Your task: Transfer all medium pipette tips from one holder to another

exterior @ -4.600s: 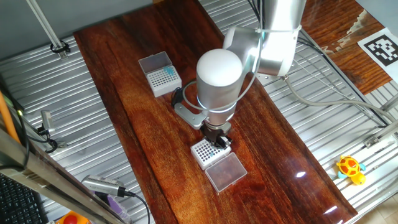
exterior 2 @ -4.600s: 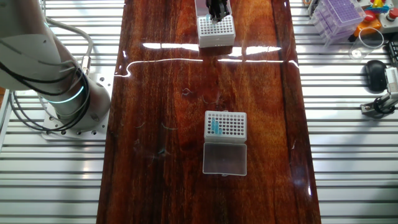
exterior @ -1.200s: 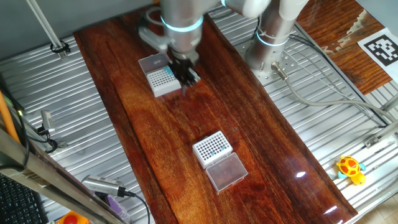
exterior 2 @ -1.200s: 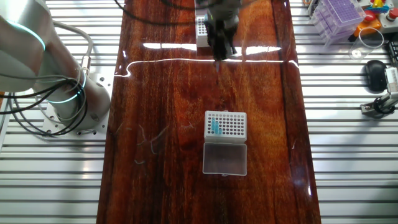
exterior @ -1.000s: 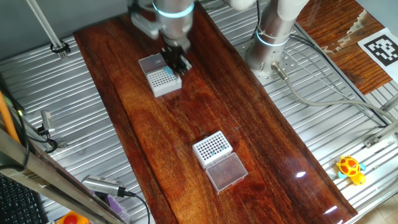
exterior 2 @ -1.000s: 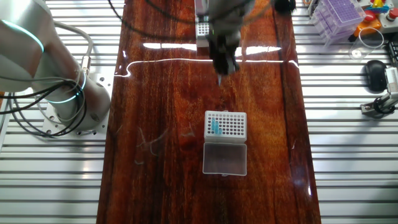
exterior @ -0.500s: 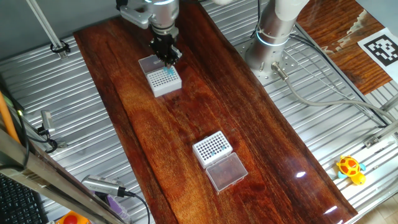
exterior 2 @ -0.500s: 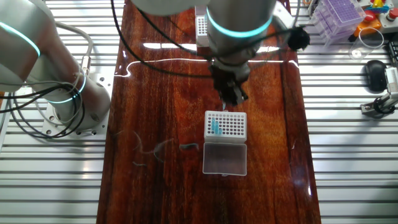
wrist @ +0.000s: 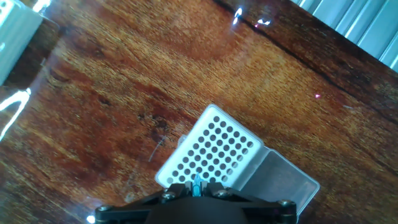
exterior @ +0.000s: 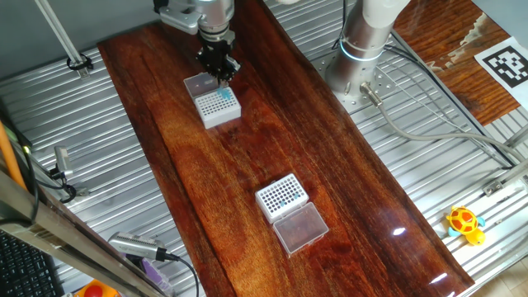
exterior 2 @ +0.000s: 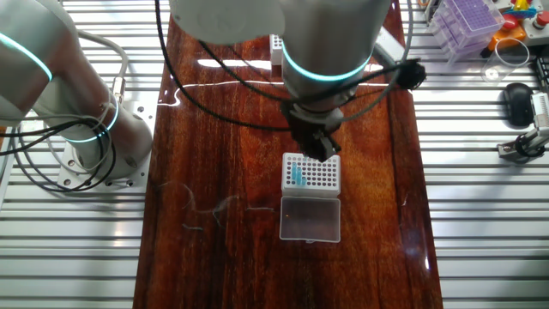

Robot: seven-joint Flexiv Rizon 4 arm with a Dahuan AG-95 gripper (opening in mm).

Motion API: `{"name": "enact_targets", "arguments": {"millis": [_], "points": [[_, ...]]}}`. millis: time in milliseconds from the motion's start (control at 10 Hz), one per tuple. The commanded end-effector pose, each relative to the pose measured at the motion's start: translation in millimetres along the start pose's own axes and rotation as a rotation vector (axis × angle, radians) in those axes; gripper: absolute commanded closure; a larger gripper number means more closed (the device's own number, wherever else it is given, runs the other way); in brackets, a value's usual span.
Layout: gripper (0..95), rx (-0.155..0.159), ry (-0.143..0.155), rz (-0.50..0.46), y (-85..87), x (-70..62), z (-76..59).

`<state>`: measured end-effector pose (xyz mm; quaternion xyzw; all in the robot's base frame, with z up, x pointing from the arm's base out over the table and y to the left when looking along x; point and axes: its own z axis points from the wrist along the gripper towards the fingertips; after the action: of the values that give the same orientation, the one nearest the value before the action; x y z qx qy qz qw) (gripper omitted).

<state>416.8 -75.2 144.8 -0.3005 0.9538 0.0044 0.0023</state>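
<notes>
Gripper [exterior: 220,71] is hanging right over one white holder [exterior: 218,107], fingers pressed in on a single teal pipette tip [wrist: 198,183]. In the hand view that tip pokes out between the fingers, just above the edge row of holes in the holder.

Counting from there:
- 1 tip in the gripper
- 2 white holders total. The second holder [exterior: 281,195] sits well apart from the first one, further along the same board
- 2 clear lids, one per holder. One lid [exterior 2: 310,218] lies flat and touches the first holder's side; the other lid [exterior: 300,228] lies the same way against the second holder
- a small bunch of medium pipette tips [exterior 2: 297,176] stands in the first holder, near one edge of its grid, and a few more blue dots show in the second holder. Both bunches are too small to count properly

Everything stands on a long, glossy reddish-brown wooden board [exterior: 190,173] with light glare on it. Ribbed metal tabletop [exterior: 91,140] runs along both sides of the board. The robot base [exterior: 356,66] is bolted to that metal, off to the side of the first holder. Further out there's a black-and-white square marker [exterior: 504,64], a yellow toy [exterior: 464,224] and a purple rack [exterior 2: 467,21]
</notes>
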Motion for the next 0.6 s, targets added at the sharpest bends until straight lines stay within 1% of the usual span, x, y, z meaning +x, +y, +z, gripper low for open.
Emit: {"name": "enact_targets", "arguments": {"millis": [100, 600], "points": [[95.0, 0.000, -0.002, 0.002, 0.9, 1.2, 1.3], [95.0, 0.001, -0.010, 0.011, 4.5, 6.8, 10.6]]}}
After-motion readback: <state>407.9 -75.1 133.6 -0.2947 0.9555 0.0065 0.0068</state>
